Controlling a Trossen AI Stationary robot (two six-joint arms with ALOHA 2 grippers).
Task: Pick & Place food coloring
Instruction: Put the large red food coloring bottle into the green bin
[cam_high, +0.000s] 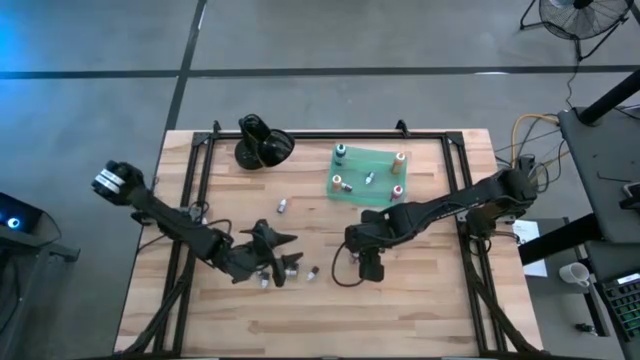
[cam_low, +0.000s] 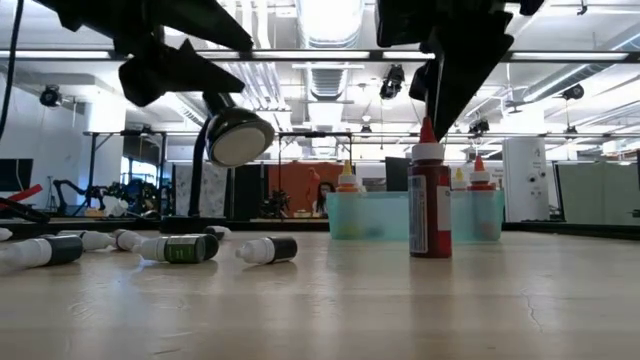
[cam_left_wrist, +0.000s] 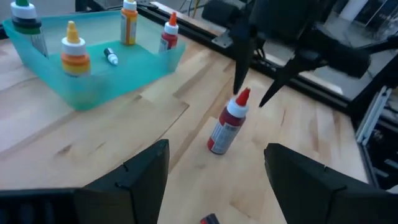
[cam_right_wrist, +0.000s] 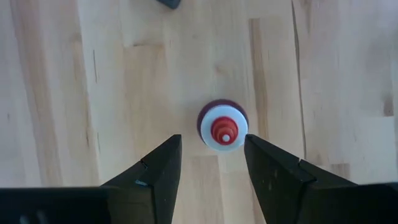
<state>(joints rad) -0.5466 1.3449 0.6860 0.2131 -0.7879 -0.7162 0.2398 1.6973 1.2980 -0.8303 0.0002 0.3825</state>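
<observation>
The light wooden table (cam_high: 420, 300) carries a translucent teal tray (cam_left_wrist: 134, 65) holding upright bottles. The right gripper (cam_right_wrist: 211, 163) hangs spread directly above a small red plastic bottle with white shoulder and red tip (cam_right_wrist: 222, 127), standing upright. Likely light, smooth, easily toppled; grasp the body below the cap. The left gripper (cam_left_wrist: 214, 171) waits, parted.

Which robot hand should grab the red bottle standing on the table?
The right hand, probably. It hangs straight above the upright red bottle, open, one finger on each side of the cap. The left hand is open too, but sits farther off, among the bottles lying down.
</observation>
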